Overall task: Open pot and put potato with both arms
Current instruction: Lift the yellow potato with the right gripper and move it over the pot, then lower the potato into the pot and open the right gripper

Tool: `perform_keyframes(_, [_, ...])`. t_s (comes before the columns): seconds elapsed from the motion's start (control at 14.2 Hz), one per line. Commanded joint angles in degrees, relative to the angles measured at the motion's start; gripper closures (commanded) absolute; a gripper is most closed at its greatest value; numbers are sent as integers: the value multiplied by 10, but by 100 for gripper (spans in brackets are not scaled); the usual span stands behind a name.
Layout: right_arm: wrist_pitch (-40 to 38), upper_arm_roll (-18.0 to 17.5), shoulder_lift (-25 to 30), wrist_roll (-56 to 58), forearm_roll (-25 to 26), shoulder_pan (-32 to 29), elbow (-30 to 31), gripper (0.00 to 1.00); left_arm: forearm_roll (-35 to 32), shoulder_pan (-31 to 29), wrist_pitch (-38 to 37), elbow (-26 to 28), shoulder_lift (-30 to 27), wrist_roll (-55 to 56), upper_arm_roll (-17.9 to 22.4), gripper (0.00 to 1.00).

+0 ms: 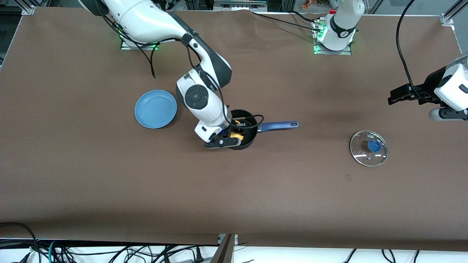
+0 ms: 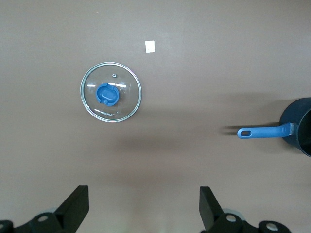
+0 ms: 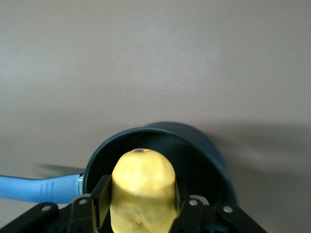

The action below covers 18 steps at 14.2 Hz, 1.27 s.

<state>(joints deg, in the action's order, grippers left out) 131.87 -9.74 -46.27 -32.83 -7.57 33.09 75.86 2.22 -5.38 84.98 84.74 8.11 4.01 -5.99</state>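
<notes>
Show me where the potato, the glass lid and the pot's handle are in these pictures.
potato (image 3: 142, 187): right wrist view, middle of its yellow body.
glass lid (image 2: 111, 92): left wrist view, its blue knob.
pot's handle (image 1: 278, 125): front view, middle of the blue shaft.

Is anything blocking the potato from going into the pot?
Nothing visible. The right gripper holds the potato over the open pot; its glass lid lies on the table toward the left arm's end, where the left gripper waits open.

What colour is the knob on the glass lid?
Blue. The knob sits in the middle of the clear glass lid; the left wrist view shows it best.
</notes>
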Motion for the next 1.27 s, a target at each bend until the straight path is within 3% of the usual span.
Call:
perform_keyframes(0.0, [0,2,-25,-12,-4,15,-22,91,-12,-1,-9,-15,-4,5,-2,0])
perform_keyframes(0.49, [-4,3,-37,-12,2,16,-14,89,-13,-1,-9,-16,-4,2,-2,0])
perform_keyframes(0.71, [-4,5,-37,-13,3,23,1,78,-13,-1,-9,-17,-4,0,-2,0])
perform_keyframes(0.92, [-4,6,-38,-13,12,23,10,78,-14,-1,-9,-16,-4,-10,-2,0])
perform_keyframes(0.99, [-4,6,-38,-13,12,24,13,73,-14,-1,-9,-16,-4,-10,-2,0])
perform_keyframes(1.06, [-5,6,-37,-14,12,24,13,51,-13,-1,-9,-16,-4,-10,-2,0])
perform_keyframes(1.13, [-5,6,-37,-14,12,24,13,1,-13,-1,-9,-17,-4,-9,-2,0])
perform_keyframes(1.2, [-5,6,-36,-14,17,24,11,0,-13,0,-9,-16,-3,-9,-2,0])
